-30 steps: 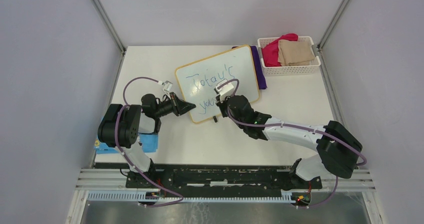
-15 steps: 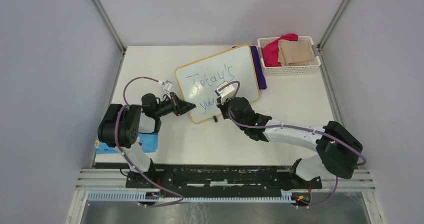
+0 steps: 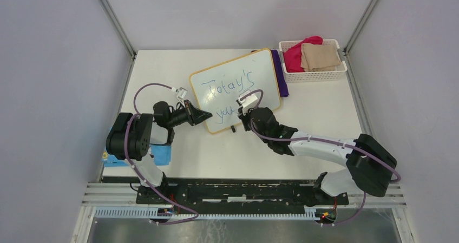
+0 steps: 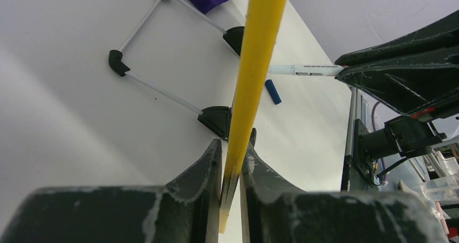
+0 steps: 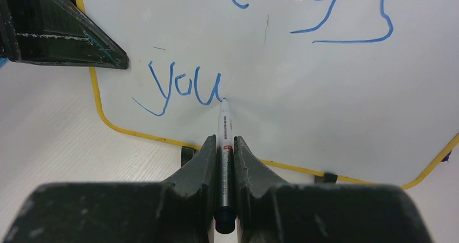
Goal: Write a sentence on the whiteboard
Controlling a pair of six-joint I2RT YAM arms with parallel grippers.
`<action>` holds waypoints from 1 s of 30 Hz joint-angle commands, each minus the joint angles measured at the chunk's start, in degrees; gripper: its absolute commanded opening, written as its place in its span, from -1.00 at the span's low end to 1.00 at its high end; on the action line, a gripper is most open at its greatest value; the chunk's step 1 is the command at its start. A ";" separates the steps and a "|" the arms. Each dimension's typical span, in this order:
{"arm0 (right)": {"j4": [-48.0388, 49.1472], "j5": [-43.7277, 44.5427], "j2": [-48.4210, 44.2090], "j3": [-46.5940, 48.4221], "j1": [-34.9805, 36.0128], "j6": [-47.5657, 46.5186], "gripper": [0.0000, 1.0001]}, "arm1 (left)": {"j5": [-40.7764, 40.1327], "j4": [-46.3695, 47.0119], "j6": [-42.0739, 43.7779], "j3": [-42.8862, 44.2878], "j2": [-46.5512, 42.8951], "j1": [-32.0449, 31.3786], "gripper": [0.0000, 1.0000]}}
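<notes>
The whiteboard (image 3: 254, 72) lies tilted on the table, and the left wrist view shows its yellow frame edge (image 4: 254, 64). The sentence reads "Totay's" (image 3: 227, 86) on the upper line, with "you" (image 5: 184, 86) below it in blue. My left gripper (image 4: 234, 140) is shut on the board's near left frame edge (image 3: 208, 115). My right gripper (image 5: 224, 140) is shut on a marker (image 5: 224, 125), whose tip touches the board just right of the "u". From above, the right gripper (image 3: 243, 114) hangs over the board's near edge.
A white basket (image 3: 313, 75) with red and tan cloths stands at the back right. A purple cloth (image 3: 280, 72) lies by the board's right edge. A blue box (image 3: 159, 153) sits beside the left arm's base. A blue marker cap (image 4: 273, 91) lies on the table under the board.
My right arm has shifted a little to the right, carrying the marker tip along the second line. The left gripper and the board have not moved.
</notes>
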 commanded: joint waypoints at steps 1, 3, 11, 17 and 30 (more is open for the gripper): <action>1.17 0.72 -3.11 1.88 -0.38 0.03 -1.00 | -3.15 -4.69 4.02 0.16 0.22 -0.22 -0.96; 1.15 1.01 -3.00 2.72 -0.41 -0.28 -1.00 | -3.10 -4.71 4.06 0.16 0.22 -0.21 -0.96; 0.97 1.12 -1.33 5.12 -1.26 -0.56 -1.00 | -3.14 -4.97 4.19 0.24 0.15 -0.18 -0.96; 0.94 0.72 0.01 5.97 -1.75 -0.45 -1.00 | -3.11 -5.17 4.24 0.33 0.22 -0.24 -0.96; 1.12 0.75 1.38 4.12 -2.34 0.39 -1.00 | -3.10 -5.61 4.37 0.51 0.23 -0.20 -0.96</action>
